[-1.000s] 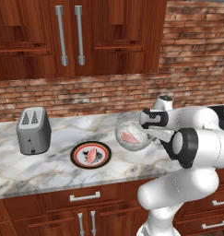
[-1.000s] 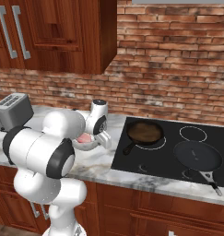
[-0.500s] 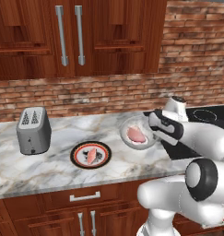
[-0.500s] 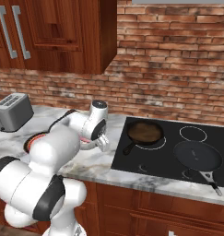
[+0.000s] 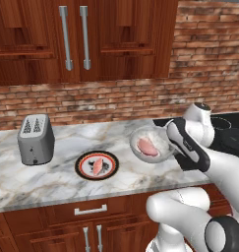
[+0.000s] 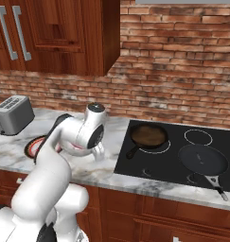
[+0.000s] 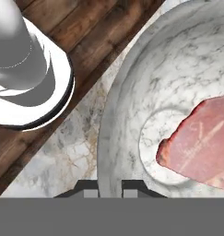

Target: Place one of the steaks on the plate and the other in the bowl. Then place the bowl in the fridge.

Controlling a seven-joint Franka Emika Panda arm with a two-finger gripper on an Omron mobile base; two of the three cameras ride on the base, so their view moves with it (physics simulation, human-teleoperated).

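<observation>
The whitish speckled bowl [image 5: 151, 145] hangs just above the marble counter, right of the middle, with one pink steak [image 5: 147, 146] lying in it. My gripper [image 5: 174, 147] is shut on the bowl's right rim. In the hand view the bowl [image 7: 132, 92] has its rim pinched between my gripper's [image 7: 110, 185] two dark tips, and the steak [image 7: 201, 147] rests on its bottom. The other steak [image 5: 97, 166] lies on the red-ringed plate [image 5: 81, 167], left of the bowl. The fridge is out of view.
A grey toaster [image 5: 35, 139] stands at the counter's left. Right of the bowl is a black cooktop [image 6: 182, 151] with two frying pans [image 6: 148, 136] [image 6: 202, 160]. Wooden cabinets [image 5: 74, 39] hang above the brick wall.
The arm's elbow has swung out to the right and lower. The held bowl with its steak has drifted slightly right. Plate, toaster and camera have not moved.
</observation>
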